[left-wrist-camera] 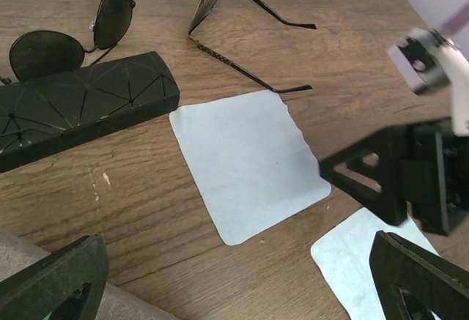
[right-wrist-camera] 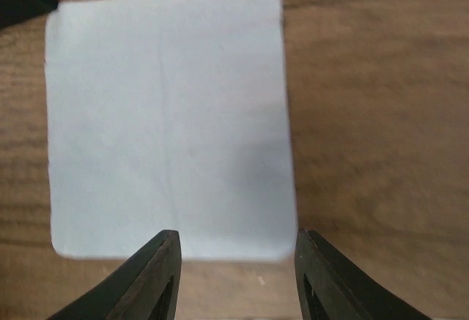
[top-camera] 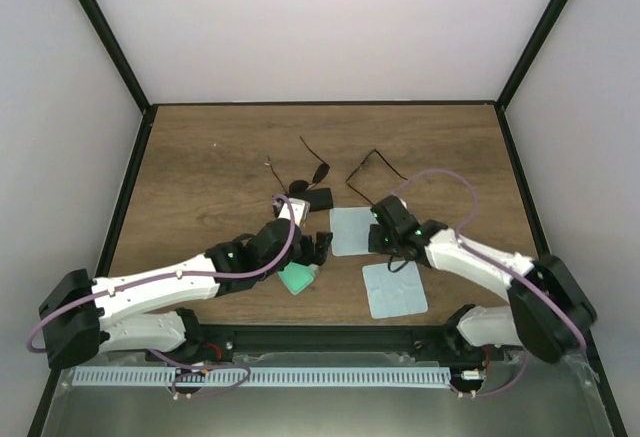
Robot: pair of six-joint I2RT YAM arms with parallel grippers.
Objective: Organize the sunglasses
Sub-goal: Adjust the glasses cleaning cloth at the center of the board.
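Everything here is laid out around the middle cloth [top-camera: 352, 230], a light blue square on the counter [top-camera: 200, 157]. The right pincer [right-wrist-camera: 238, 243] hovers low over that cloth's near edge. Its jaws are parted about halfway and there is nothing between them. I'd guess it means to pinch the edge and lift the cloth, perhaps to wipe or wrap a pair. The left pincer [left-wrist-camera: 238, 261] hangs at the cloth's left side, spread wide and empty, probably waiting its turn.

Neither pincer holds any sunglasses. Of the two, one pair [left-wrist-camera: 69, 38] lies flat beyond the cloth's far left corner. It is tucked behind the black case [left-wrist-camera: 80, 104], which sits just beside that corner. The other pair [left-wrist-camera: 220, 1] rests beyond the cloth's far edge with its lenses tipped up and its arms unfolded, and one arm tip nearly touches the far right corner. A second cloth [top-camera: 393, 289] lies just off the near right corner. With both pairs loose and unfolded, the organizing looks barely begun.
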